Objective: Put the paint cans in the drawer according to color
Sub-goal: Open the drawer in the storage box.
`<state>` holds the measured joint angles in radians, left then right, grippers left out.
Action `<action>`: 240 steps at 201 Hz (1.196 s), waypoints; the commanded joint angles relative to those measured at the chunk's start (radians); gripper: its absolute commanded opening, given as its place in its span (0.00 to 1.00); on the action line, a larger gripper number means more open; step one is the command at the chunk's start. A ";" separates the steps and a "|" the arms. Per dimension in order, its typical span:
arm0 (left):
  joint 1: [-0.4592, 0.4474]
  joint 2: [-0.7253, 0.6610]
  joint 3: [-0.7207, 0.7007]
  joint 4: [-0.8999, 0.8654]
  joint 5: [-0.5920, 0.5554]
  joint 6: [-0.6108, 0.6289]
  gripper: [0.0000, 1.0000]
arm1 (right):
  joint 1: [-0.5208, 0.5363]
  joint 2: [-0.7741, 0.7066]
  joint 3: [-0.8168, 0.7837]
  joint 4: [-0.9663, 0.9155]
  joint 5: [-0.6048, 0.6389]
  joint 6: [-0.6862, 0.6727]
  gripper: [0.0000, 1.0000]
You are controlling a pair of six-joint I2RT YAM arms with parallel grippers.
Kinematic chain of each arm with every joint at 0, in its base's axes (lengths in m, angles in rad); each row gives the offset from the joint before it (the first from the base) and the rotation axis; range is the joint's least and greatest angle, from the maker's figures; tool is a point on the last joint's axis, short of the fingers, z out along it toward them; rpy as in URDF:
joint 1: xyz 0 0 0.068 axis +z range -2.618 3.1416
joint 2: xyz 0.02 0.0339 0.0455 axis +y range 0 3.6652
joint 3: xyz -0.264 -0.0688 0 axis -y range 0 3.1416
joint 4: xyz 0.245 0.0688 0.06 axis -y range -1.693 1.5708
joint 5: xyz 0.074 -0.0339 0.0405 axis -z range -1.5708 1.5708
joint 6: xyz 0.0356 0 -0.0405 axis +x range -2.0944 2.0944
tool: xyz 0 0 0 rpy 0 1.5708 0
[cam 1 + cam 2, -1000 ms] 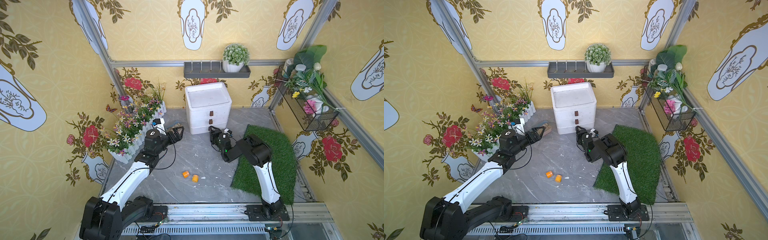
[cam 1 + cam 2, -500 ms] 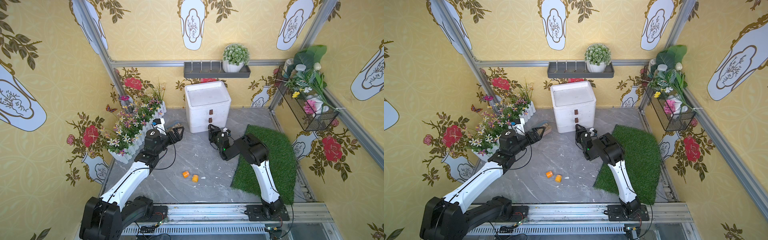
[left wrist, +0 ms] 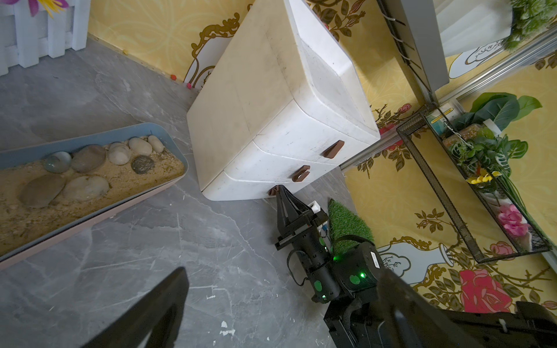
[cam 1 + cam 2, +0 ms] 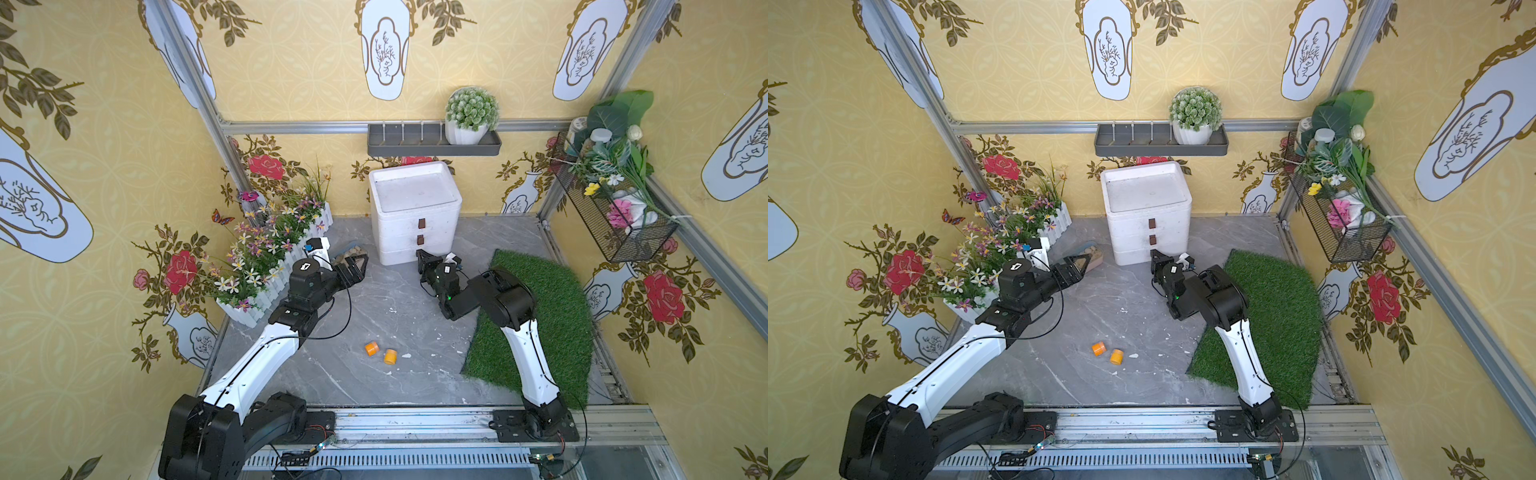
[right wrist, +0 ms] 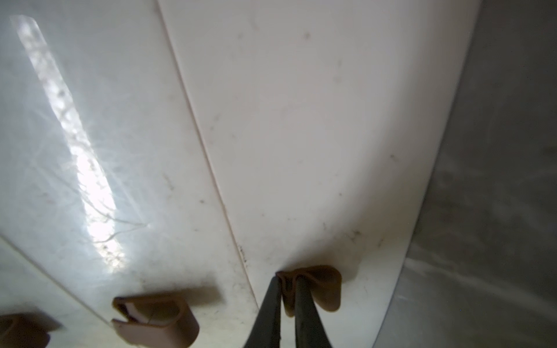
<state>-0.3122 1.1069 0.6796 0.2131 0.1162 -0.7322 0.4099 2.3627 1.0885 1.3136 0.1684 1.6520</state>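
Two orange paint cans (image 4: 372,348) (image 4: 390,356) lie side by side on the grey floor in both top views (image 4: 1099,348) (image 4: 1116,356). The white drawer unit (image 4: 415,208) stands at the back with three brown handles, all drawers closed. My right gripper (image 5: 286,280) is shut on the bottom drawer's soft brown handle (image 5: 322,289), which is pinched between its fingers; it also shows low at the unit's front (image 4: 420,254) (image 3: 280,190). My left gripper (image 4: 359,264) hangs open and empty above the floor, left of the unit, beside the stone tray.
A blue tray of sand and stones (image 3: 168,141) lies left of the drawer unit. A white-fenced flower planter (image 4: 270,257) lines the left wall. A green grass mat (image 4: 540,311) covers the right floor. A wire basket of flowers (image 4: 615,216) hangs on the right wall.
My right gripper moved forward to the bottom drawer's handle and closed on it. The left arm and the orange cans have not moved.
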 commanded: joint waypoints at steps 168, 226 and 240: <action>0.002 0.017 -0.014 0.057 0.025 -0.012 1.00 | 0.064 -0.202 -0.376 0.035 0.064 0.035 0.00; 0.002 0.043 0.006 0.069 0.034 -0.015 1.00 | 0.115 -0.263 -0.513 0.035 0.104 0.056 0.00; 0.002 0.054 0.018 0.069 0.035 -0.013 1.00 | 0.113 -0.263 -0.521 0.036 0.103 0.055 0.00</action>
<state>-0.3115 1.1454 0.6807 0.2470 0.1390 -0.7479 0.5182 2.0998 0.5892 1.4395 0.2615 1.7008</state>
